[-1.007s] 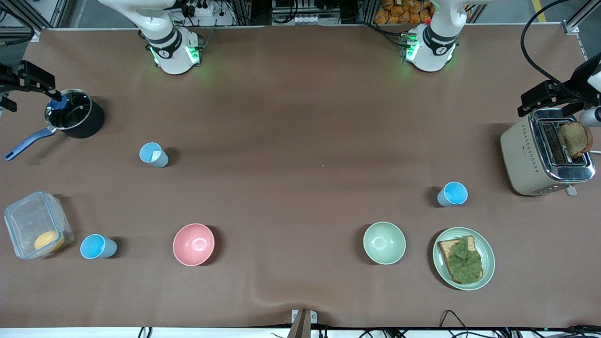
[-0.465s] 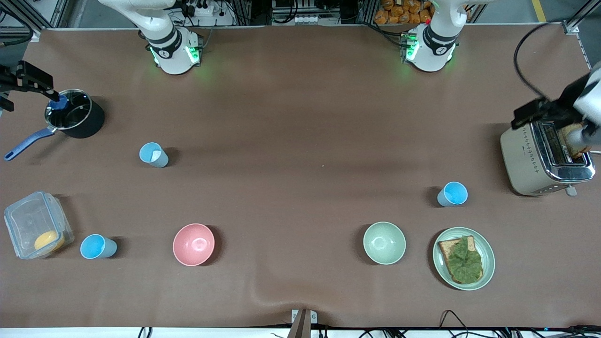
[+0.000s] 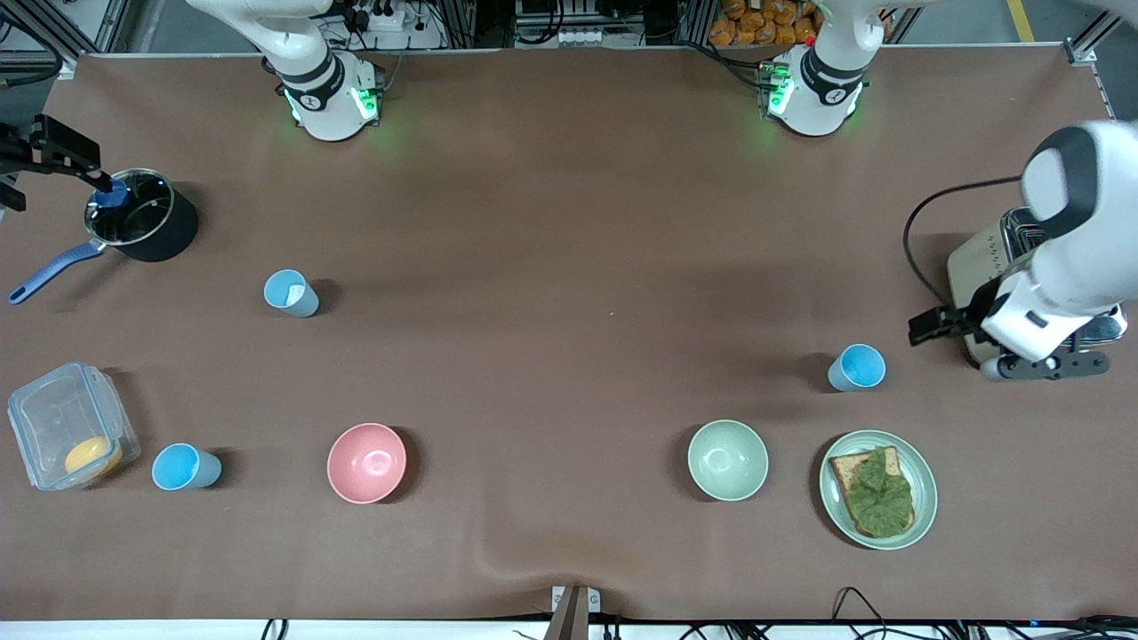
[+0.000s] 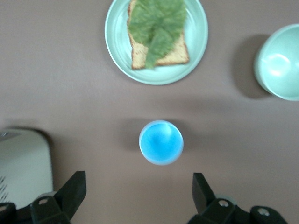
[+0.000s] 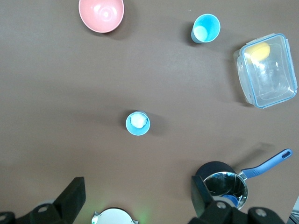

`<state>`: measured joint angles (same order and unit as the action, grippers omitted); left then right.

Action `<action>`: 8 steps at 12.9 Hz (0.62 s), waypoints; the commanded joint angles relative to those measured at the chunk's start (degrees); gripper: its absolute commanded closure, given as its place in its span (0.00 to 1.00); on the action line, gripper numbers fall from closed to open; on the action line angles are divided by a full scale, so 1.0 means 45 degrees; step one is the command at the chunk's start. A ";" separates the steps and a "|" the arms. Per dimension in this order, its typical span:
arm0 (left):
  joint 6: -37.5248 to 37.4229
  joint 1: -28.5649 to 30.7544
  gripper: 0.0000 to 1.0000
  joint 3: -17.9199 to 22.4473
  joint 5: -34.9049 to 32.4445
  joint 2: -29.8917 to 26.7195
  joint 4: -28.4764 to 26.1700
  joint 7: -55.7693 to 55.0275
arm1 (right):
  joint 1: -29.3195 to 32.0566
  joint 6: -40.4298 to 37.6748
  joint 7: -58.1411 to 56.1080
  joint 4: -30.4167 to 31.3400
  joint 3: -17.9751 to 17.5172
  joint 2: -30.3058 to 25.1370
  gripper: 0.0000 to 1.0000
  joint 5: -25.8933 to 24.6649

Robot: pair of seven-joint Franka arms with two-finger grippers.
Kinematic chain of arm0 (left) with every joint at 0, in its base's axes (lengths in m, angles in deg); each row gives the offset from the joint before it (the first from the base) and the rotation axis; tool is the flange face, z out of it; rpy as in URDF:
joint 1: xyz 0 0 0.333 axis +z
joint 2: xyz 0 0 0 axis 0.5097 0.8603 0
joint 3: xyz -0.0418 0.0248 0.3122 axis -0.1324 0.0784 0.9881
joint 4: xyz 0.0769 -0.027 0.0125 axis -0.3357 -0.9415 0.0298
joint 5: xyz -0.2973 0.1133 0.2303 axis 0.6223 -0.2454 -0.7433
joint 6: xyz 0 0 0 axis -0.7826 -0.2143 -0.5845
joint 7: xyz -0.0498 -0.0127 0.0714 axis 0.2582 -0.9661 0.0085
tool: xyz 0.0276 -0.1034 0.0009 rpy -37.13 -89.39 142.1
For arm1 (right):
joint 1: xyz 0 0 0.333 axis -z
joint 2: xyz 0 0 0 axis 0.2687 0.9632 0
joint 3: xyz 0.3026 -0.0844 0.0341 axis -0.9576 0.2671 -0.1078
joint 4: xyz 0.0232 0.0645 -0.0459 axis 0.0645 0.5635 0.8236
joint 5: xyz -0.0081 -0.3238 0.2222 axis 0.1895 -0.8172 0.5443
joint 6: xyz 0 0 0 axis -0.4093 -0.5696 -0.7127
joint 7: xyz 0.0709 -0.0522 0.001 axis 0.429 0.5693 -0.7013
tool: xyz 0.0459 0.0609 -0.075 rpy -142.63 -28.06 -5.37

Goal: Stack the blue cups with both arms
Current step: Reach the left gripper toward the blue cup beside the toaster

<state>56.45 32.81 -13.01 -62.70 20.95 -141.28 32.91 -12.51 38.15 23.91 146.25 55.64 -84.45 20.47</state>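
Three blue cups stand upright and apart on the brown table. One cup [image 3: 858, 367] is near the left arm's end, and shows in the left wrist view [image 4: 161, 142]. My left gripper [image 3: 933, 326] hangs open and empty [image 4: 138, 200] above the table between the toaster and this cup. A paler cup [image 3: 291, 292] [image 5: 138, 123] and another cup [image 3: 185, 468] [image 5: 206, 28] stand toward the right arm's end. My right gripper [image 3: 62, 156] is open and empty [image 5: 135, 200], high over the pot.
A toaster [image 3: 973, 267] [image 4: 23, 163] sits partly under the left arm. A plate [image 3: 831, 498] [image 4: 117, 56] holds toast with lettuce. Also here are a green bowl [image 3: 727, 460] [image 4: 280, 65], a pink bowl [image 3: 366, 462] [image 5: 101, 14], a pot [image 3: 142, 222] [image 5: 224, 184] and a clear container [image 3: 67, 427] [image 5: 266, 70].
The left arm has swung from above the toaster down toward the nearby blue cup and now covers much of the toaster. The right arm has barely moved.
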 commanded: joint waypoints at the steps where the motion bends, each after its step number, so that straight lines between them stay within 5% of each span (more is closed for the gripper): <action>1: 0.1383 0.0046 0.00 -0.0095 -0.0282 0.0471 -0.0803 -0.0151 | 0.0020 -0.0186 -0.0247 -0.0087 -0.0071 0.0627 0.00 -0.0164; 6: 0.2576 0.0066 0.00 -0.0095 -0.0458 0.2154 -0.0783 -0.0171 | -0.0137 -0.0011 -0.0247 -0.0048 -0.0071 0.2112 0.00 -0.0145; 8: 0.2615 0.0105 0.00 -0.0095 -0.0459 0.2447 -0.0763 -0.0171 | -0.0136 0.1580 -0.0228 0.1873 -0.0091 0.1708 0.00 -0.0008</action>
<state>68.04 32.97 -13.10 -63.25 31.34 -145.40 32.92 -12.99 40.22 23.29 147.96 55.39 -74.54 20.51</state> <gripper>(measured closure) 0.000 0.000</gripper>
